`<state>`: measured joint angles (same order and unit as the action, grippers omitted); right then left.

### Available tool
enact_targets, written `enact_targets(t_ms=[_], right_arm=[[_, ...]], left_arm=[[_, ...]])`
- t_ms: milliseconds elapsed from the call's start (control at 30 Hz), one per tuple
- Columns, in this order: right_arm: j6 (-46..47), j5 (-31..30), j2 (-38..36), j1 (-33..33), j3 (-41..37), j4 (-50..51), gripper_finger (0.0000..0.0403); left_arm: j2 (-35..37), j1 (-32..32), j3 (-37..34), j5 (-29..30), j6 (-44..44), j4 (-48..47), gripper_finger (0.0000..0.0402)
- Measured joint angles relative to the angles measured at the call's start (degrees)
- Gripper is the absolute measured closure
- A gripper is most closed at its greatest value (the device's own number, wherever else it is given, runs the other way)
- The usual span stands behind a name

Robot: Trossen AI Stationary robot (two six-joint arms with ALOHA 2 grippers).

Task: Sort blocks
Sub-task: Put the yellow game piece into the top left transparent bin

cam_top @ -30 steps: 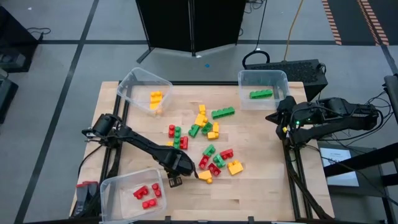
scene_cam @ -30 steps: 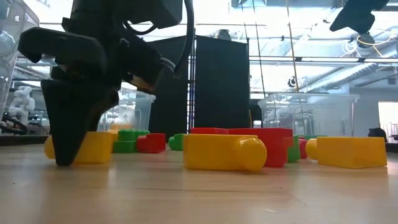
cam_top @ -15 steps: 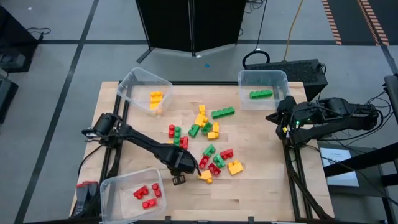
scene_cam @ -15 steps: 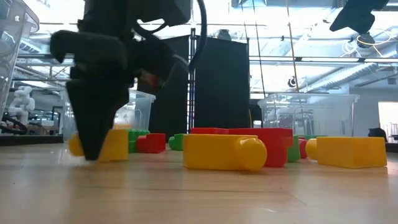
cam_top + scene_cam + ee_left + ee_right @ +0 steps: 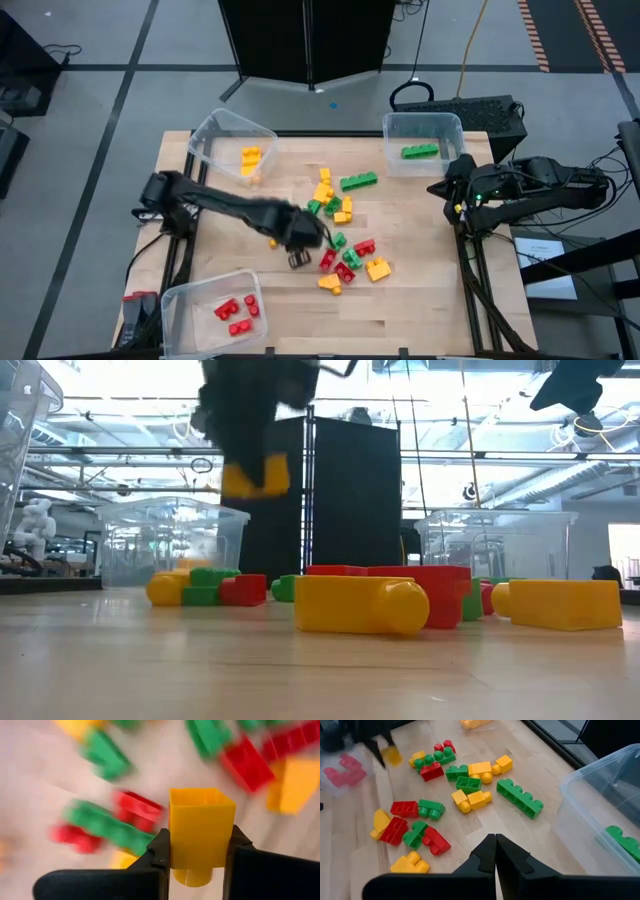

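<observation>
- Your overhead view is evenly lit and mostly sharp; only the left arm [image 5: 240, 212] smears.
- From bench [image 5: 300, 670] height you face bright ceiling light, so the left gripper [image 5: 255, 455] is a blurred silhouette.
- Blocks beyond the yellow block [image 5: 201, 827] in that gripper streak with motion.

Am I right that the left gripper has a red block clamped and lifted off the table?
Not quite: the block clamped in the left gripper is yellow, not red, as the left wrist view shows. It is lifted off the table, as the low view shows.
</observation>
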<state>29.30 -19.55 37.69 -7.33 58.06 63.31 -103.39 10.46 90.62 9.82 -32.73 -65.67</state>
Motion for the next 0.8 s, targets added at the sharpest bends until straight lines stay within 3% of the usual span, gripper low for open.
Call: enact_targets(t_ms=[267,433,667,800], right_arm=[[0.0,-0.2,0.0,0.0,0.0,-0.1,0.0397],[0.2,-0.2,0.2,0.0,0.0,-0.4,0.0397],[1.4,-1.6,0.5,0.0,0.0,-1.4,0.0397],[1.6,-1.6,1.0,0.0,0.0,-1.5,0.0397]], left_arm=[[12.6,-12.2,4.0,18.7,-2.9,-11.0,0.0368],[17.6,-22.7,4.0,26.7,-4.0,-14.9,0.0368],[17.8,-36.3,3.4,27.2,2.0,-14.8,0.0368],[16.6,-41.5,1.2,22.7,5.4,-14.6,0.0368]])
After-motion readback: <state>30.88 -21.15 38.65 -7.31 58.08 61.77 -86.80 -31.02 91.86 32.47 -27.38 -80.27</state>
